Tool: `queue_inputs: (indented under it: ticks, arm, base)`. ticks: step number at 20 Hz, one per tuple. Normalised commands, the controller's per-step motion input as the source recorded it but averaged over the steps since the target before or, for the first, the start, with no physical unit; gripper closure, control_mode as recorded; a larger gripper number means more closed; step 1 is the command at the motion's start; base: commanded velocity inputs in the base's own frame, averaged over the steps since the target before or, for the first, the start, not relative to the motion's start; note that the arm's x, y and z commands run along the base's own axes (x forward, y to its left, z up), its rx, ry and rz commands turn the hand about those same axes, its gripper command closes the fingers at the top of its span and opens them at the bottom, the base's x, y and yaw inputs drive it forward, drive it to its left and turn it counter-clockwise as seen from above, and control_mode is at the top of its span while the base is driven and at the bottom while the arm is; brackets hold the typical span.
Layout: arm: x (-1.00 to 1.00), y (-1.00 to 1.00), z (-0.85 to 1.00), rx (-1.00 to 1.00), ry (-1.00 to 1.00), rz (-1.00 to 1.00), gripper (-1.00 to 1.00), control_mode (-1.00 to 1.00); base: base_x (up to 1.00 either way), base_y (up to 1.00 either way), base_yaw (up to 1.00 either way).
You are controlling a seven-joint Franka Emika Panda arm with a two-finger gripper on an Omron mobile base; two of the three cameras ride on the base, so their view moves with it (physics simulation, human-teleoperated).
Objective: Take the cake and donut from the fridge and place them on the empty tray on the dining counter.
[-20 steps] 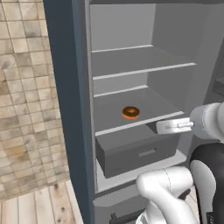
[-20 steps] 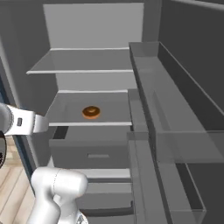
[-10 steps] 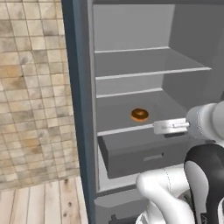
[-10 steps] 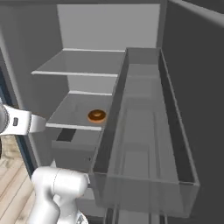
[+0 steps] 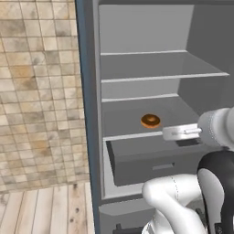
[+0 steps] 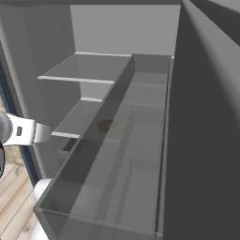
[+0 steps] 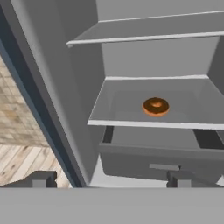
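Gripper (image 7: 109,180) is hanging with fingers spread, nothing between them, outside the open fridge (image 5: 137,91) and pointing in. Donut (image 7: 155,106) is sitting alone on the lower shelf (image 7: 127,107), above the grey drawer (image 7: 157,164). Risk (judgement): the wrist is likely clipping the shelf edge on entry, or the door bin (image 6: 117,178) is crowding the arm.
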Motion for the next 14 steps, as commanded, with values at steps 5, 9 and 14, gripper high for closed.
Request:
queue_inputs:
  ticks: [5,9,14]
  arm:
    - [0.8,0.0,-0.02,0.0,0.24,-0.16,-1.0,-1.0]
    - [0.97,-0.22,-0.21,0.0,0.1,-0.07,-1.0,-1.0]
    - [0.55,-0.62,-0.29,0.05,0.08,0.0,-1.0,-1.0]
  base:
    - [0.2,0.01,-0.05]
    - [0.0,0.0,0.0]
    - [0.0,0.0,0.0]
